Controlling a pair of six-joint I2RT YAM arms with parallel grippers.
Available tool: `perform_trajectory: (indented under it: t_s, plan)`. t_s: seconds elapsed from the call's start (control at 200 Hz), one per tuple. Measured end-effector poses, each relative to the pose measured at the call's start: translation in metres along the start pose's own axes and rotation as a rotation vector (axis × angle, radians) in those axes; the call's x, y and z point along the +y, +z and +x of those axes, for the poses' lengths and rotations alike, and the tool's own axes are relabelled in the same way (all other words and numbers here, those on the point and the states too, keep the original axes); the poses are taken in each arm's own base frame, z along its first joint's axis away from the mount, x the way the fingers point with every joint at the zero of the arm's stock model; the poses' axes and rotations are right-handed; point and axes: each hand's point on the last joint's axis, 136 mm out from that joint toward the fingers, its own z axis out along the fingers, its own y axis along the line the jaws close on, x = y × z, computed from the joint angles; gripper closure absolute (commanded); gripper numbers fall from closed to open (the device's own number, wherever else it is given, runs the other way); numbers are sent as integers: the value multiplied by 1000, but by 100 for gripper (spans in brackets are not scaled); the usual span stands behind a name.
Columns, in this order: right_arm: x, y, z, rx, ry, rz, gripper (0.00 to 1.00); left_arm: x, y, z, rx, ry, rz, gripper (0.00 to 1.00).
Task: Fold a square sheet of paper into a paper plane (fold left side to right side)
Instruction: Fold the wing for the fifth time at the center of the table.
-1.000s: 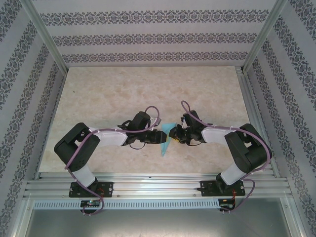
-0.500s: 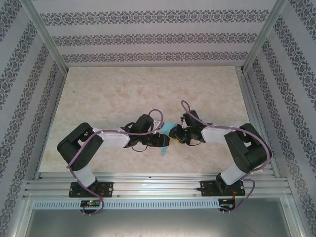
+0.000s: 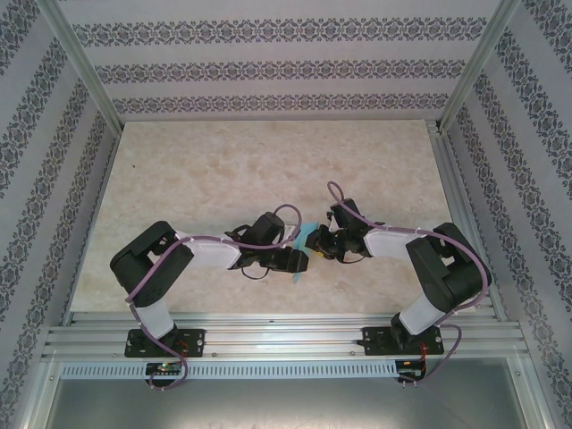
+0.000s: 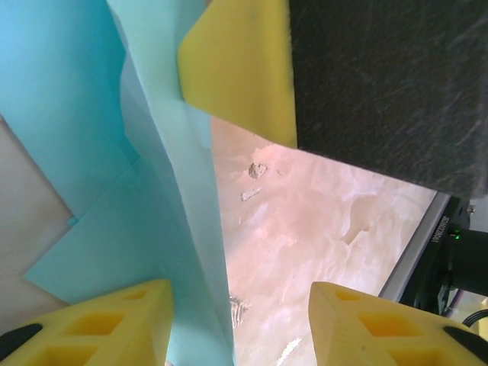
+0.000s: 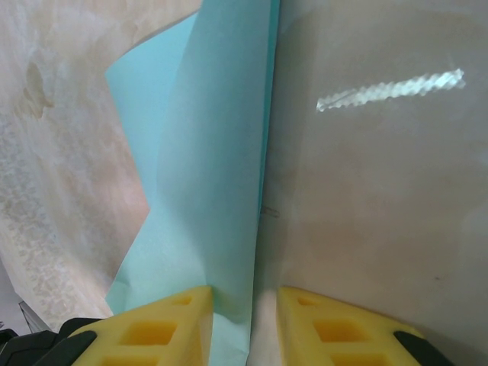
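1. Since a second ago the left arm has swung rightward. This has carried the left gripper (image 3: 300,259) farther over the paper plane (image 3: 308,234), so less turquoise shows from above. The right gripper (image 3: 318,244) has kept its place.
2. The paper plane sits about midway between the left and right edges of the surface (image 3: 223,161). It is nearer the near edge than the far one, with a gripper on each side.
3. Its long axis runs from far to near with a slight slant. The narrow tip points toward the near edge and pokes out just past the left gripper.
4. The left gripper's jaws stand well apart and hold nothing. In the left wrist view a creased layer rises beside one yellow pad (image 4: 107,320).
5. The right gripper's jaws are only a little apart and straddle a long crease. Paper and a strip of bare surface both show in the gap.
6. Seen from the left wrist, one right-gripper pad (image 4: 244,69) lies right against the raised layer.
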Motion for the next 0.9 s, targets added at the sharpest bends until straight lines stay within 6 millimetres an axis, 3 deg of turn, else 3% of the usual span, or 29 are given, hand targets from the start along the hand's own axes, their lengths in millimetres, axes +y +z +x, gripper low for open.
perform_trajectory:
  t_s: [0.26, 0.59, 0.899]
  plan:
    - [0, 1, 0, 5, 4, 5, 72, 3, 0, -2, -3, 15, -41, 69]
    - [-1, 1, 0, 8, 6, 8, 72, 0, 0, -7, -16, 33, -46, 78]
    - [0, 1, 0, 7, 4, 7, 72, -1, 2, -10, -18, 37, -45, 95]
